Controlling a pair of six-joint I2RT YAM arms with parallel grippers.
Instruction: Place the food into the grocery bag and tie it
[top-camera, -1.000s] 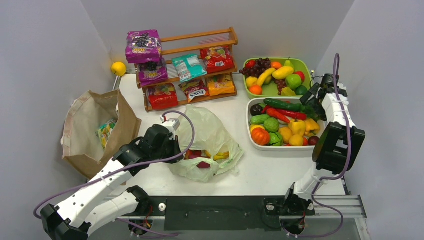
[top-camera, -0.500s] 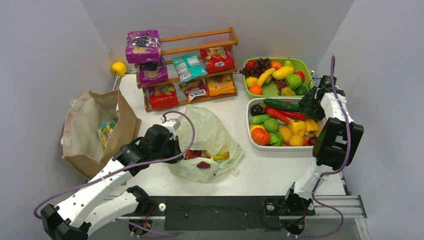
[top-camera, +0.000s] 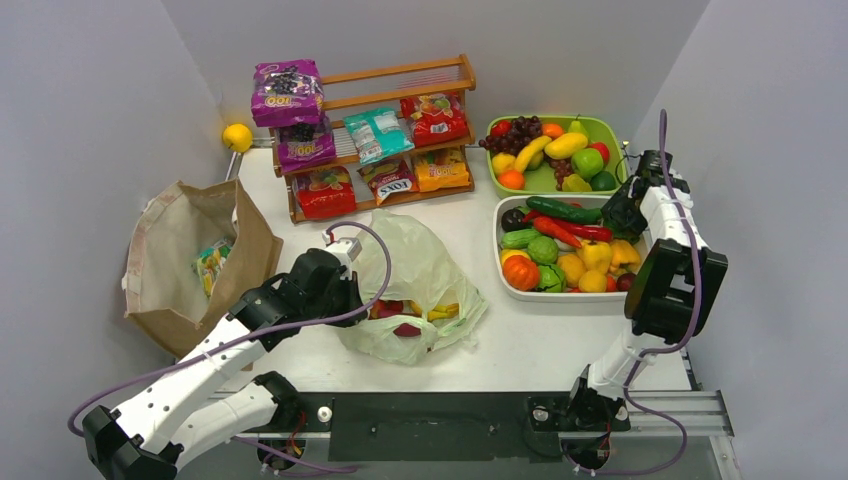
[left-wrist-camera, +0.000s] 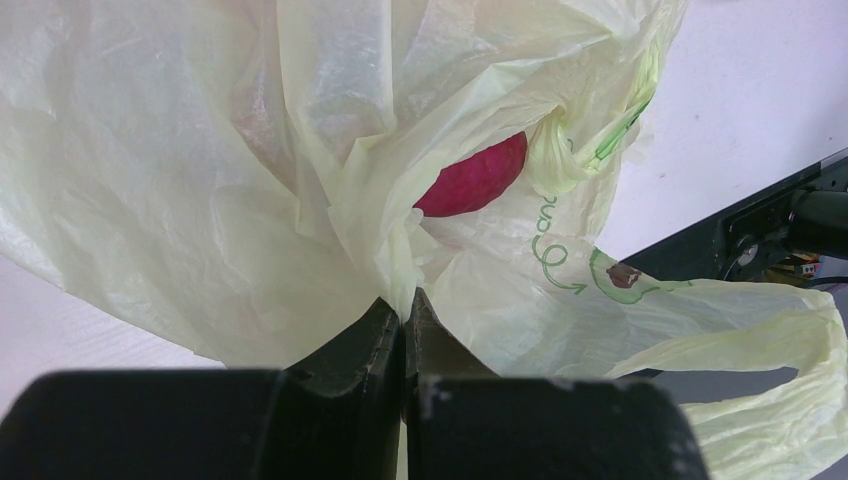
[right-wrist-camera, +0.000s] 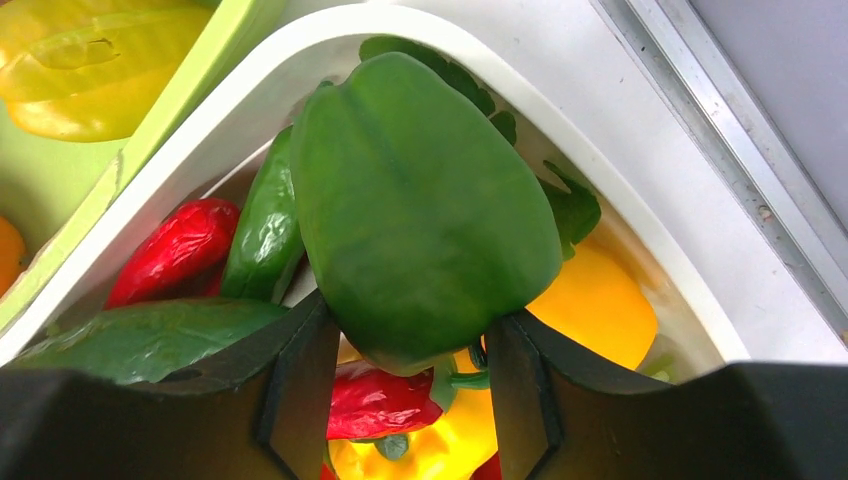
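The pale green grocery bag (top-camera: 420, 265) lies crumpled mid-table, with red and yellow food (top-camera: 407, 329) showing through it. My left gripper (top-camera: 345, 292) is at the bag's left edge. In the left wrist view this gripper (left-wrist-camera: 403, 305) is shut on a gathered fold of the bag (left-wrist-camera: 200, 150), with a red piece (left-wrist-camera: 475, 178) visible inside. My right gripper (top-camera: 618, 212) reaches into the far right corner of the white tray (top-camera: 500, 255). In the right wrist view its jaws (right-wrist-camera: 405, 370) press both sides of a green pepper (right-wrist-camera: 420, 200) at its stem end.
The white tray (right-wrist-camera: 620, 170) holds red chillies, yellow peppers and other vegetables. Behind it is a green tray (top-camera: 610, 128) of fruit. A wooden rack (top-camera: 400, 72) with snack packets stands at the back. A brown paper bag (top-camera: 190, 260) lies open at left, with a yellow ball (top-camera: 237, 136) behind it.
My right gripper has shifted slightly left over the white tray and its jaws have narrowed onto the green pepper. The left arm and the bag have not moved.
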